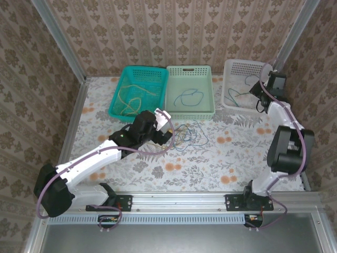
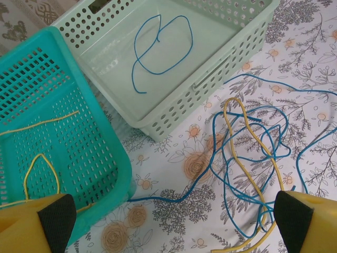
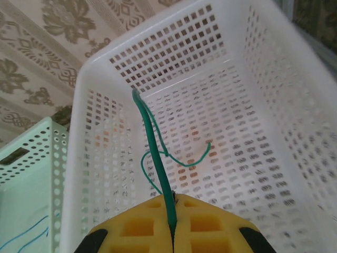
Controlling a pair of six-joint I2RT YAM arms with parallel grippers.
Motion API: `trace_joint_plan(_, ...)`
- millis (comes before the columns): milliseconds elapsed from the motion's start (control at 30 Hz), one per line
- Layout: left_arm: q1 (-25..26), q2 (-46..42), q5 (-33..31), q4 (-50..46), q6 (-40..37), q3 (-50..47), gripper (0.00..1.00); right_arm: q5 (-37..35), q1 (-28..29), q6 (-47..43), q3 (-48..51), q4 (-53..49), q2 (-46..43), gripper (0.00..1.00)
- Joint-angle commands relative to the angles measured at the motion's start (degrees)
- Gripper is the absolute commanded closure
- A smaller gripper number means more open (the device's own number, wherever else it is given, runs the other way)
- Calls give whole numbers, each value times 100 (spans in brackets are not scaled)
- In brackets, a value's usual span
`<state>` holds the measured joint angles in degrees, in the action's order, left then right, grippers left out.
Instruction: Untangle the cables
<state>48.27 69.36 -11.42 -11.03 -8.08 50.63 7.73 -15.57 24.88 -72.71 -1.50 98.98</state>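
Tabletop (image 2: 174, 182), yellow cable (image 2: 234, 99), loop toward mint basket (image 2: 158, 132)

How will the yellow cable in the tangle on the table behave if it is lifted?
Probably floppy: the yellow cable lies in loose bends. It likely drags the blue cables along, since they cross it. It looks thin, so probably light.

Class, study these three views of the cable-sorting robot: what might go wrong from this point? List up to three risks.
1. The right claw is shut on a green cable over the white basket; its loose end may catch in the perforated wall.
2. The open left claw hovers over a tangle where a yellow cable crosses blue cables; closing may pinch several at once, dragging the knot.
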Motion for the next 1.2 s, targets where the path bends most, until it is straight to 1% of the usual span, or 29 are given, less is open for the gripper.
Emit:
trace_joint_plan(0,-55,-46,-2,24,149,-45,0,437,-19,179,-770,-17,578,99)
trace_joint_plan(33,-66,-38,6,22,153,-45,0,439,-20,200,-1012,-187,796,93)
trace_joint_plan(67,-71,-29,11,22,154,-46,0,440,-17,199,-1200,-320,969,78)
trace_joint_plan(100,-81,-8,18,22,157,-45,0,420,-23,194,-1425,-492,1166,55)
trace_joint_plan(167,-85,31,35,0,159,-12,0,378,-20,87,-1877,-971,1486,28)
trace_joint_plan(200,-89,57,50,-21,159,-1,0,309,-22,8,-2112,-1287,1624,17)
trace_joint_plan(267,-94,93,73,-49,154,36,0,13,18,-272,-2412,-1800,1748,12)
trace_joint_plan(333,-96,119,111,-51,150,53,0,-675,142,-800,-2602,-2243,1761,1)
trace_joint_plan(400,-94,145,146,-19,152,59,0,-1160,269,-1388,-2814,-2681,1772,0)
trace_joint_plan(433,-92,164,164,-14,150,61,0,-1185,294,-1543,-2855,-2793,1714,0)
trace_joint_plan(567,-91,248,145,13,181,94,0,-936,326,-1493,-2389,-2554,1170,0)
trace_joint_plan(667,-95,253,101,21,308,97,0,-661,455,-1473,-1664,-1957,542,0)
trace_joint_plan(733,-109,229,80,54,420,80,0,-285,619,-1558,-1162,-1622,89,2)
trace_joint_plan(867,-226,192,293,167,686,-35,0,-157,1151,-1659,-341,-1344,-777,4)
trace_joint_plan(967,-379,218,572,132,954,-70,0,193,1611,-1653,197,-1300,-1258,9)
trace_joint_plan(1000,-420,230,597,121,1045,-88,0,255,1820,-1744,361,-1375,-1378,11)
trace_joint_plan(1067,-492,221,677,101,1164,-137,0,150,2177,-1862,547,-1728,-1489,13)
trace_joint_plan(1167,-565,220,720,77,1288,-219,0,-115,2599,-1605,786,-2269,-1505,17)
